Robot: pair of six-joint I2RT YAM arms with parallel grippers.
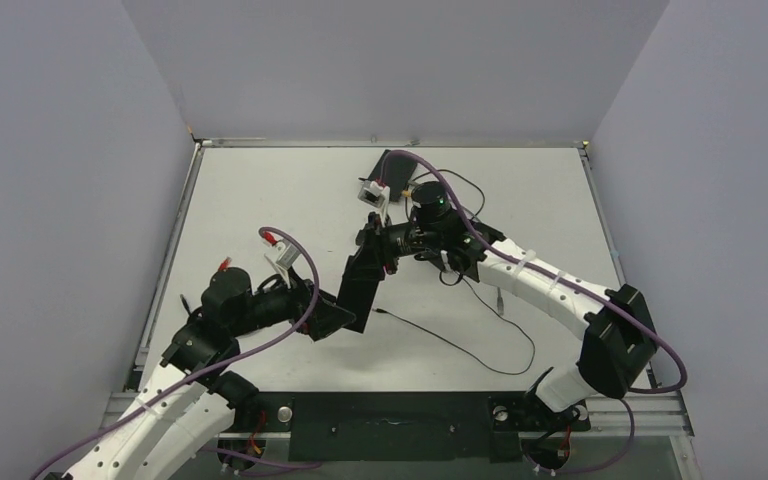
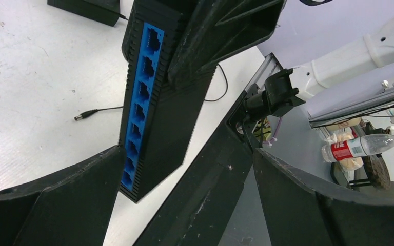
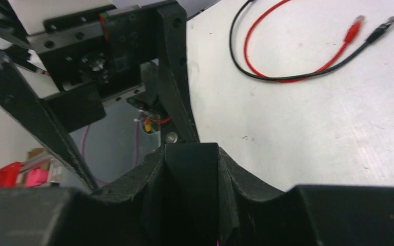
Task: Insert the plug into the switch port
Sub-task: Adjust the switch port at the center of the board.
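While the plug (image 2: 79,117) lay loose on the surface (image 2: 31,77) beside the raised switch (image 2: 159,102), insertion had not begun | right hand (image 3: 191,169) clamped on switch's upper end | left hand (image 1: 335,318) wide apart, empty, near its lower end | next, likely: left hand grasps switch's lower end, then right hand lets go
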